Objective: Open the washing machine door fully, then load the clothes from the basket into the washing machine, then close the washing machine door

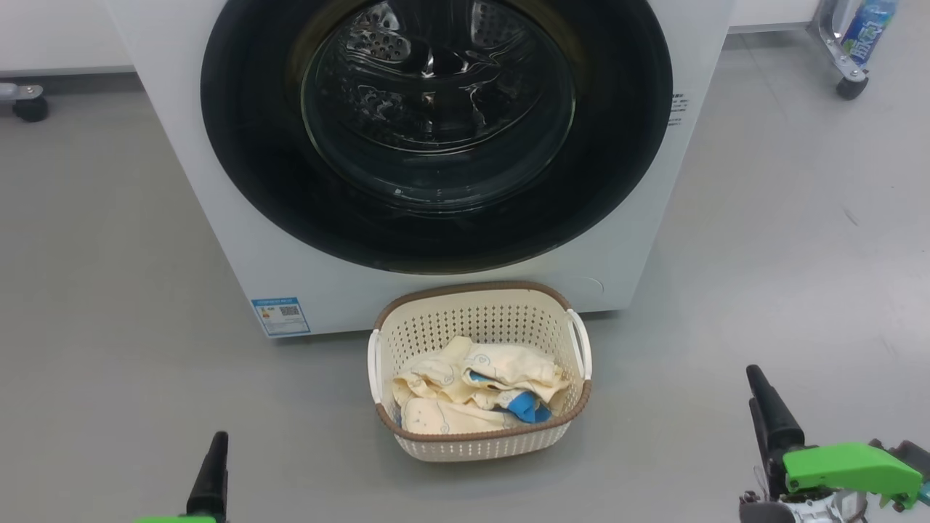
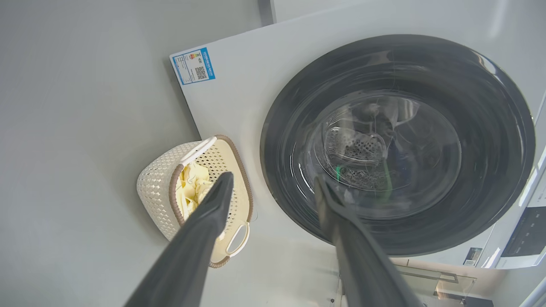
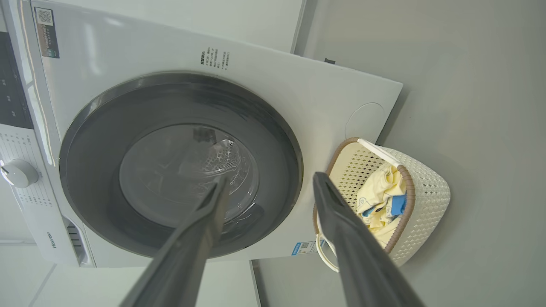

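The white washing machine stands straight ahead. Its door, a glossy black ring around a glass porthole, lies flat against the front, with the steel drum visible through the glass. The cream basket sits on the floor against the machine's base and holds the pale-yellow clothes with blue patches. My left gripper is open and empty, with one dark finger showing low at the left. My right gripper is open and empty too, with a finger low at the right. Both hang well short of the basket and the door.
A blue energy label is stuck low on the machine's front. A wheeled frame with a bottle stands at the far right and a caster at the far left. The machine's dial and control panel sit above the door. Grey floor surrounds the basket.
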Robot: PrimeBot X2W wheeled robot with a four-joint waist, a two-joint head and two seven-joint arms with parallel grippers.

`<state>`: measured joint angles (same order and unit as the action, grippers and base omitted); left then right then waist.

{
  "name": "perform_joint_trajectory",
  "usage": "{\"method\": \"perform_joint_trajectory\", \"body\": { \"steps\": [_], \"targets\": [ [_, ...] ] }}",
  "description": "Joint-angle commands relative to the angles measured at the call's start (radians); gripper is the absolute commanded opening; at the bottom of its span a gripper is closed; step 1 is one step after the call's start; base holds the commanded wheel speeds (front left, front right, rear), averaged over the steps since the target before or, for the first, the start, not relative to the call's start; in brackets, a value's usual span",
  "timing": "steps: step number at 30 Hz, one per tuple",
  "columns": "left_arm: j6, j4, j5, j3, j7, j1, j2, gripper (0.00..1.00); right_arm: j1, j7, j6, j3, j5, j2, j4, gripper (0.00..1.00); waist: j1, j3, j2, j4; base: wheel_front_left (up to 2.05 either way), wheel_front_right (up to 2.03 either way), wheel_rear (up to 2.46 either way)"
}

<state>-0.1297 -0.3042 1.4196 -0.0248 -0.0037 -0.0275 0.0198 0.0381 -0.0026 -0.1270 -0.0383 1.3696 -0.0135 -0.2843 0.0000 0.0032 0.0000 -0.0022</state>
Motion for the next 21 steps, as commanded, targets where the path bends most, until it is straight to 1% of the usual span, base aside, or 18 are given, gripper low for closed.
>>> {"method": "perform_joint_trajectory", "body": {
  "steps": [1,12,21],
  "targets": [
    [0.0,0.041,-0.03,-0.009,-0.012,0.024,0.015,1.0,-0.054,-0.013,-0.001,0.012,-0.032,-0.018,0.045,1.0,0.0,0.0,0.0,0.0,0.0,0.0,0.0],
    [0.0,0.058,-0.167,-0.013,-0.044,0.019,0.017,1.0,-0.061,-0.045,-0.002,0.035,-0.22,-0.029,0.071,1.0,0.0,0.001,0.0,-0.001,0.0,0.0,0.0],
    [0.0,0.078,-0.299,-0.012,-0.071,0.016,0.018,1.0,-0.064,-0.072,-0.002,0.065,-0.39,-0.04,0.092,1.0,0.0,0.002,0.0,-0.002,0.0,0.0,0.0]
  ]
}}
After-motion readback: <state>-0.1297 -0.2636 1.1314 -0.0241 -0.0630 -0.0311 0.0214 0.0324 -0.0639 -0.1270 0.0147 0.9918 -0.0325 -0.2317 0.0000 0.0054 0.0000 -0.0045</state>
